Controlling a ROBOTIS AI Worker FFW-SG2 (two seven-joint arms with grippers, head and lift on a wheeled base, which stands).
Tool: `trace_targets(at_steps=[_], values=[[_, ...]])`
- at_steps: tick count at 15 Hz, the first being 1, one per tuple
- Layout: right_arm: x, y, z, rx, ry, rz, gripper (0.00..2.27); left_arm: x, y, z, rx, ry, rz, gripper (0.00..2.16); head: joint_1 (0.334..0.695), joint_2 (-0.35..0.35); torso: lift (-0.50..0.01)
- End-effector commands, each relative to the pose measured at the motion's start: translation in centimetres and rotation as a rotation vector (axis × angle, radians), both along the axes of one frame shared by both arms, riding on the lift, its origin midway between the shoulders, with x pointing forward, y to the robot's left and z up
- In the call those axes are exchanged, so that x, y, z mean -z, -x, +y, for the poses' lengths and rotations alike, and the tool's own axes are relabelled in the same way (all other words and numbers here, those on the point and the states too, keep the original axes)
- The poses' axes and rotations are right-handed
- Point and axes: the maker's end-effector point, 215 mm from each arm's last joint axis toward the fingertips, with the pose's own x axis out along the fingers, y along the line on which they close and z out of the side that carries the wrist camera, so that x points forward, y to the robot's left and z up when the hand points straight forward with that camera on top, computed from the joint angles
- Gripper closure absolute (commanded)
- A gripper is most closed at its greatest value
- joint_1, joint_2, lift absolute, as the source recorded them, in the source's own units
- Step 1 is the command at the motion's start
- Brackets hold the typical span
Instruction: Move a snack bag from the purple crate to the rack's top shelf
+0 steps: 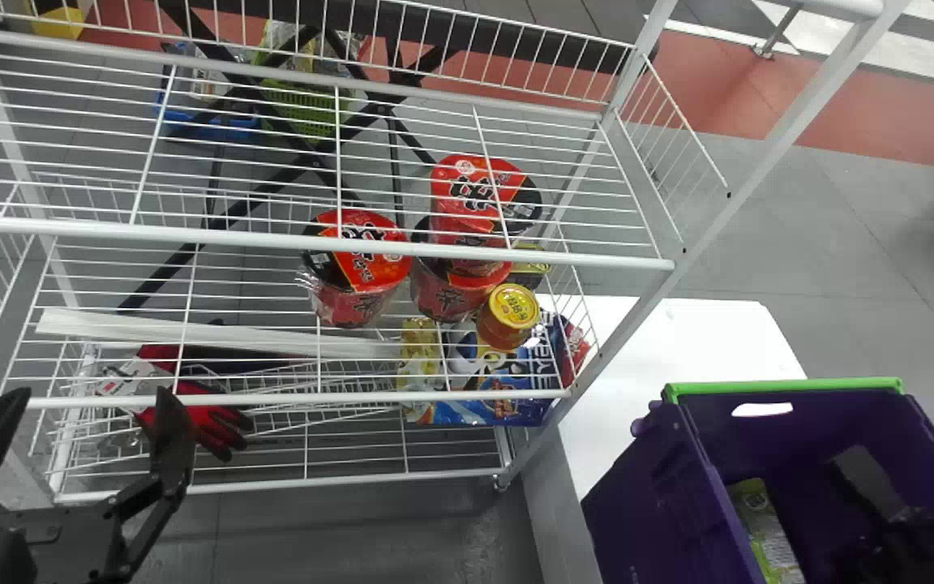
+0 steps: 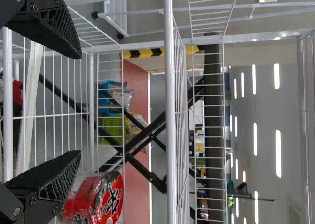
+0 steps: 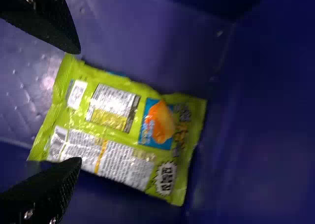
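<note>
OK so the right gripper (image 1: 925, 531) is down inside a purple plastic crate with a green bar along its far rim (image 1: 661, 503). Its fingers are spread wide and it hasn't got hold of anything. The task's snack bag, a shiny green plastic packet with printed panels (image 3: 123, 135), is lying flat on the crate floor just past the fingertips, pretty much across the gap between them. One crimped end is nearest the gripper, the other end points away.

A white table (image 1: 694, 332) is out ahead of that gripper, beyond the crate's near-left side. The white wire rack (image 1: 741, 195) is well off to the gripper's left and ahead, and the bag isn't on its top shelf.

The left gripper (image 1: 92, 397) is out in front of the rack's left end, also wide open with nothing between the fingers. Just to its right there's a red and black glove (image 1: 212, 422) on a lower level. Farther right and ahead of it are some red and black noodle cups in clear wrap (image 1: 362, 272), under the upper shelf's wires, plus a small tub with a yellow lid (image 1: 509, 316) and a blue packet (image 1: 483, 405) lower down.
</note>
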Motion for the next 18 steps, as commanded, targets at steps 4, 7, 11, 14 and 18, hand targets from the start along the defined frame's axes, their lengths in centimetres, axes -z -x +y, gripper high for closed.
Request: trace_targets(at_steps=[4,7,11,14,18], values=[[3.4,3.9,-1.2,0.124,0.074,0.035,0.0,0.1,-0.5,0.3,0.0,0.013,0.0,0.14,0.695,-0.35,-0.454],[4.5,3.9,-1.4,0.2,0.078,-0.026,0.03,0.8,-0.6,0.4,0.001,0.02,0.011,0.14,0.695,-0.35,-0.454],[5.3,1.5,-0.6,0.248,0.041,-0.083,0.03,1.0,-0.5,0.5,0.006,0.018,0.013,0.14,0.695,-0.35,-0.454],[5.8,-0.5,0.0,0.22,0.013,-0.118,0.03,1.4,-0.5,0.9,0.001,0.019,0.022,0.14,0.695,-0.35,-0.454],[6.8,-1.2,0.5,0.158,0.044,-0.099,0.04,1.5,-0.6,1.0,0.009,0.028,0.023,0.14,0.695,-0.35,-0.454]])
